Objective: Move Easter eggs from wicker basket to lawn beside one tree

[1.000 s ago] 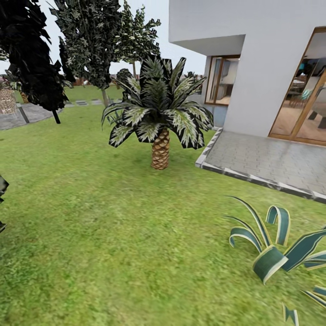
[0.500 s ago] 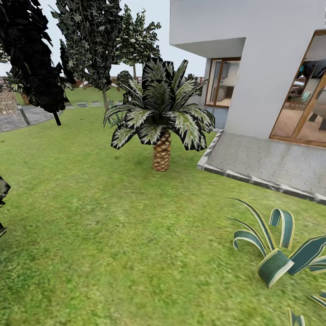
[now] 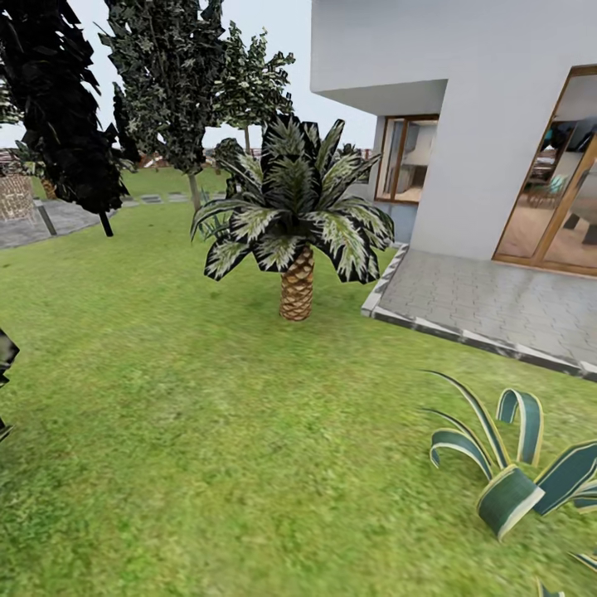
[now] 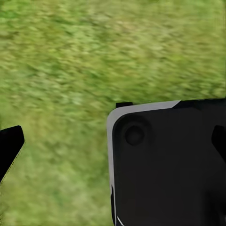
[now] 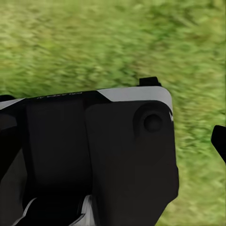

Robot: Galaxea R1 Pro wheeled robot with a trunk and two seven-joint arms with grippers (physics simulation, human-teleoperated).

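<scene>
The lawn (image 3: pixel 207 431) spreads wide and green across the garden in the head view. The Easter eggs and the wicker basket are out of view. A lighter leafy tree (image 3: pixel 253 79) stands far back behind the palm, its trunk mostly hidden. In the left wrist view my left gripper (image 4: pixel 114 143) hangs open over grass, one black fingertip (image 4: pixel 9 147) at each side and part of my own dark body between them. My right gripper (image 5: pixel 113 141) also points at grass with nothing held, and one fingertip (image 5: pixel 219 141) shows far out at the edge.
A short palm (image 3: pixel 296 286) with a scaly trunk stands mid-lawn. Dark cone-shaped trees (image 3: pixel 62 116) rise at the back left. The white house (image 3: pixel 497 124) and its grey paved terrace (image 3: pixel 497 298) lie at the right. A striped agave (image 3: pixel 510 489) grows near right.
The whole head view has shifted slightly, with the palm and agave sliding down and right, so the camera has moved. Nothing in the garden itself has moved.
</scene>
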